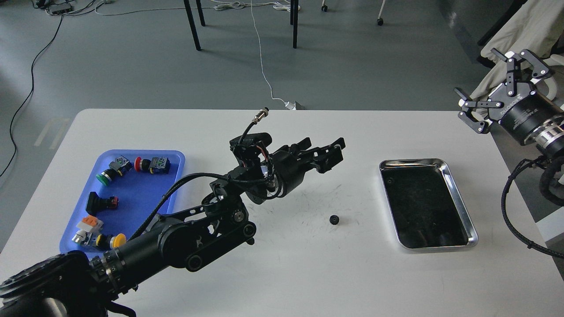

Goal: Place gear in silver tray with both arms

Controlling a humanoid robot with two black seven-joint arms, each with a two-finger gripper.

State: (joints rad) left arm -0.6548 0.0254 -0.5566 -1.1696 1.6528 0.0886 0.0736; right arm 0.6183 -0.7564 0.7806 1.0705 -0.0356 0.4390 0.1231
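A small black gear (334,219) lies on the white table (282,273), left of the silver tray (471,220). The tray's dark bottom holds nothing. My left gripper (324,149) is raised above the table, up and left of the gear, open and empty. My right gripper (491,81) is open and empty, held high beyond the table's right edge, above and right of the tray.
A blue plastic tray (145,207) at the left holds several push-button switches. Cables hang beside my right arm at the right edge. Chair legs and cords are on the floor behind the table.
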